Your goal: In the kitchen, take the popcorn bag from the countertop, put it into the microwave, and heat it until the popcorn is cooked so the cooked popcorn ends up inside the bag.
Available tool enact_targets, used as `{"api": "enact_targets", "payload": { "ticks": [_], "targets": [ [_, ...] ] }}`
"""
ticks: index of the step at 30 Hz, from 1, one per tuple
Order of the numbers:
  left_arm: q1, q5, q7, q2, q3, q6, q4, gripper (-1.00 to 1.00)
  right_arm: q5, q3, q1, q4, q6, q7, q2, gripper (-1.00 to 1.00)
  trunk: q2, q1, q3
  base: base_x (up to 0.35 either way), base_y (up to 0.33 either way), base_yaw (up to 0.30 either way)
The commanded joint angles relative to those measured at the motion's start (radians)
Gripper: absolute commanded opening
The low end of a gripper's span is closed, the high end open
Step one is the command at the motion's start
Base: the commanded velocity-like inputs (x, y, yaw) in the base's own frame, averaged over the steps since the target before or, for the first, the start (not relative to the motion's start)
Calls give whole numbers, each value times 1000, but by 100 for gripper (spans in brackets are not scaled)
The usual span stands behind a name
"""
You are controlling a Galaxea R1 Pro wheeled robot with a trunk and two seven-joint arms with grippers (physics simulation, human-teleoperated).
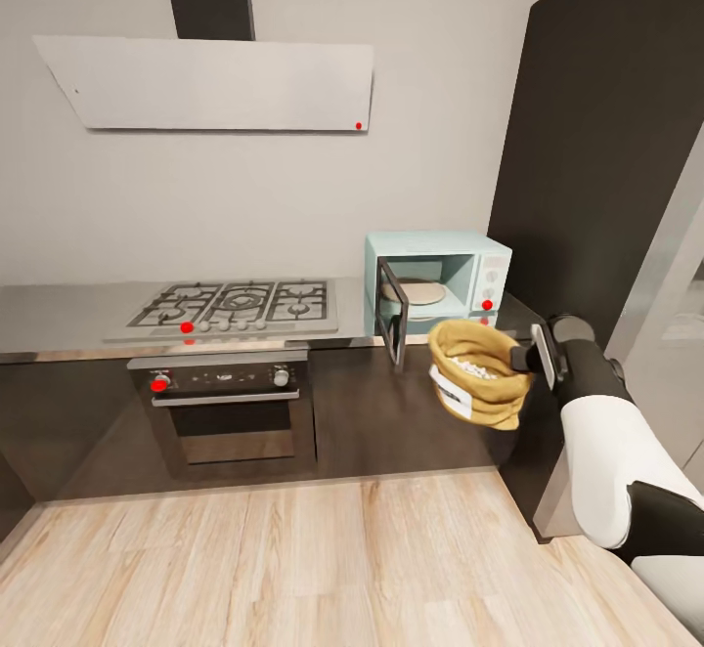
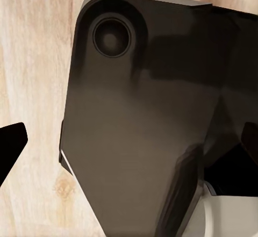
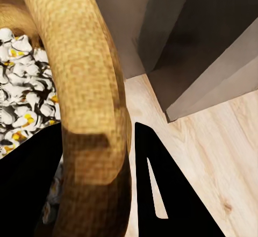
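The mustard-yellow popcorn bag (image 1: pixel 489 401) hangs in the air in front of the dark cabinets, just below and right of the microwave (image 1: pixel 442 280). My right gripper (image 1: pixel 533 359) is shut on the bag's rolled rim from the right. White puffed popcorn (image 1: pixel 477 368) fills the bag. The microwave stands on the grey countertop (image 1: pixel 59 320) with its door (image 1: pixel 393 317) swung open and a turntable plate inside. In the right wrist view the bag rim (image 3: pixel 80 70) passes between the black fingers of my right gripper (image 3: pixel 97 183), with popcorn (image 3: pixel 21 97) beside it. My left gripper (image 2: pixel 129 145) is open over the floor.
A steel gas hob (image 1: pixel 235 305) and built-in oven (image 1: pixel 230 403) sit left of the microwave, under a hood (image 1: pixel 210 85). A tall dark cabinet (image 1: pixel 606 139) rises at the right. Wooden floor (image 1: pixel 293 559) lies in front. My dark base (image 2: pixel 140 119) is below the left gripper.
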Motion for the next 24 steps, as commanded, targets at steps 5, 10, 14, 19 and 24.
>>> {"api": "enact_targets", "payload": {
  "ticks": [5,10,14,19,24],
  "targets": [
    [0,6,2,-1,2,-2,-3,100,8,1,-1,-1,3,42,-5,-100,-1,0,-1,0,0,0],
    [0,6,2,-2,2,-2,-2,100,9,5,-1,-1,3,45,-7,-100,-1,0,-1,115,-89,0],
    [0,6,2,-1,2,-2,-2,100,11,4,-1,-1,3,45,-7,-100,-1,0,-1,228,-177,0],
    [0,6,2,-1,2,-2,-2,100,10,4,-1,-38,3,45,-8,-100,-1,0,-1,232,-180,0],
    [0,6,2,0,2,-2,-3,100,10,4,-1,-49,3,45,-6,-100,-1,0,-1,165,-122,0]
  ]
}}
